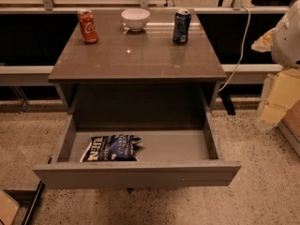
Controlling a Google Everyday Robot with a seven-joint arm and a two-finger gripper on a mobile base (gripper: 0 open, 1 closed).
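At the right edge of the camera view, my arm's white casing (287, 34) shows beside the grey table (140, 60). The pale yellow gripper (275, 100) hangs below it, close to the camera, to the right of the open drawer (140, 175) and apart from it. It touches nothing that I can see. A crumpled blue chip bag (112, 148) lies in the left half of the drawer. On the tabletop stand a red soda can (87, 26) at the back left, a white bowl (135, 18) at the back middle and a dark blue can (181, 26) at the back right.
A white cable (238, 46) runs down behind the table's right side. A metal rail and glass partition (140, 6) cross behind the table. Speckled floor (262, 191) surrounds the drawer. A dark frame (28, 205) sits at the lower left corner.
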